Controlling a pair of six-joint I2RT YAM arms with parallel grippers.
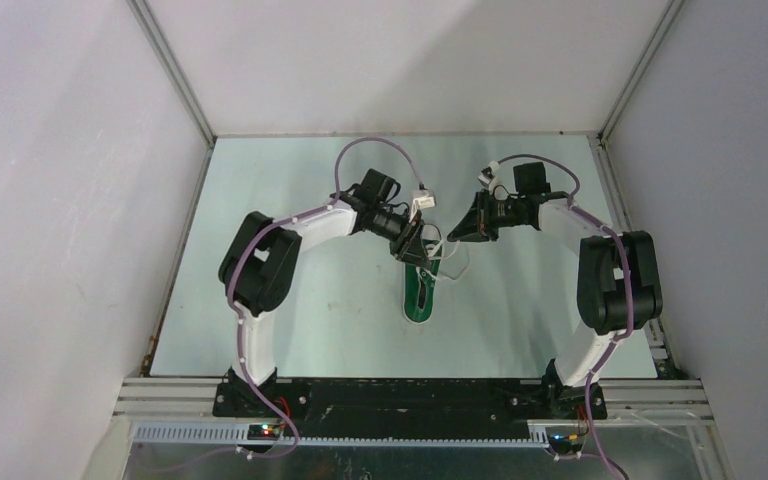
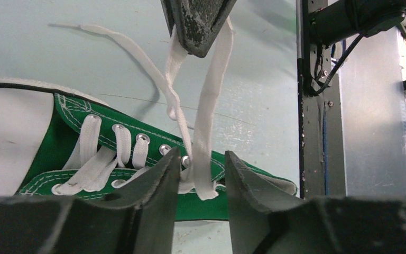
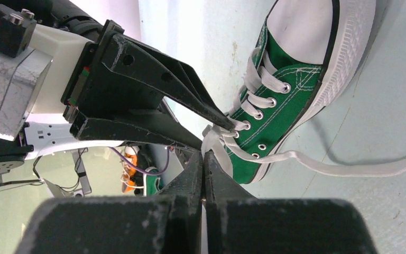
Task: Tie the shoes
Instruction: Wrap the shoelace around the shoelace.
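Mid-knot: the right tool (image 3: 204, 159) pinches the lace (image 2: 210, 106), at 1 o'clock of the shoe (image 1: 419, 300). The left tool (image 2: 202, 156), part open, straddles a strand; closing and pulling seems next.

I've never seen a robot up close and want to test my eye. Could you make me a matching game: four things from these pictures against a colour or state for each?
Column one:
1. left arm's jaws
2. right arm's jaws
3. sneaker canvas
4. toe cap

Column two:
a. white
b. shut on a lace
c. green
d. open, with a gap between them

Pairs: 1-d; 2-b; 3-c; 4-a
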